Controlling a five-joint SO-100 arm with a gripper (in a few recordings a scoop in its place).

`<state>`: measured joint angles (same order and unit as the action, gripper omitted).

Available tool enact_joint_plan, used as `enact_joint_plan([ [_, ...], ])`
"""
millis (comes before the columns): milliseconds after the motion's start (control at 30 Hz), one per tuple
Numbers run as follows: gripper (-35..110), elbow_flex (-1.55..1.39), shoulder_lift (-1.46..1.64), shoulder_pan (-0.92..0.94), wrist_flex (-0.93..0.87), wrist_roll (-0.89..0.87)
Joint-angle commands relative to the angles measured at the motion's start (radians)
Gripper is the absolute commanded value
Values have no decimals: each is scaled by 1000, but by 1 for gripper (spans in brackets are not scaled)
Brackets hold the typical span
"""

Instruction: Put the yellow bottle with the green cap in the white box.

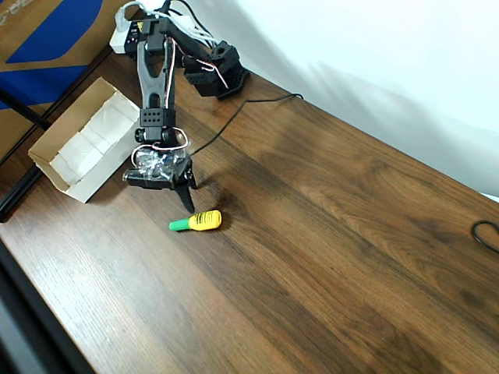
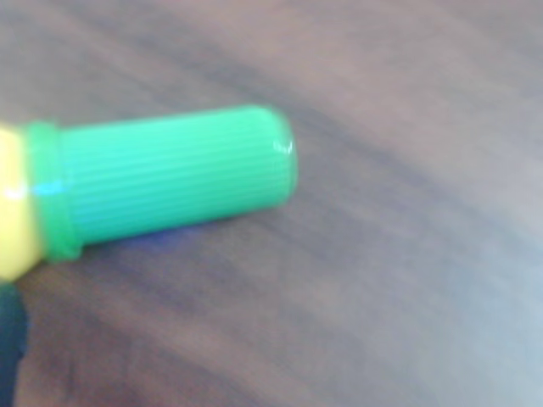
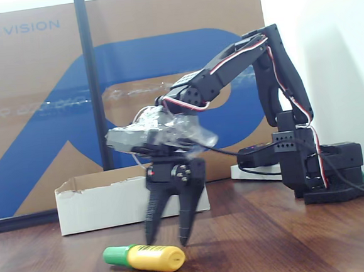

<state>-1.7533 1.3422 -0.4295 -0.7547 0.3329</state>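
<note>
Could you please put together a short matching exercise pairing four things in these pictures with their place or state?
Things:
1. tiny yellow plastic bottle with the green cap
2. shallow white cardboard box
3. black two-finger gripper
4. thin black cable

Places or states:
A. jaws open, tips pointing down above the table
B. lying on its side on the brown wooden table
C. sitting at the table's left edge in the overhead view
D. trailing across the wood from the arm's base

Pairs: 1-B, 2-C, 3-A, 4-D

The yellow bottle with the green cap point(image 1: 196, 222) lies on its side on the wooden table, cap pointing left in the overhead view; dark print marks its body. The white box point(image 1: 72, 181), a shallow open cardboard tray, sits apart, up and left of it.
</note>
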Motion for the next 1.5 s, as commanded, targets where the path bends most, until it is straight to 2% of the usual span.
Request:
enact_joint_plan([
  [0, 32, 31, 114, -12, -44, 5],
  [267, 32, 38, 201, -26, -239, -55],
  [433, 31, 15, 210, -11, -262, -132],
  [500, 31, -5, 210, 0, -245, -158],
  [633, 31, -78, 227, 41, -37, -158],
  [767, 31, -31, 181, 52, 57, -130],
  [1133, 31, 144, 14, 34, 57, -64],
  [1467, 31, 279, -107, 26, 12, -75],
])
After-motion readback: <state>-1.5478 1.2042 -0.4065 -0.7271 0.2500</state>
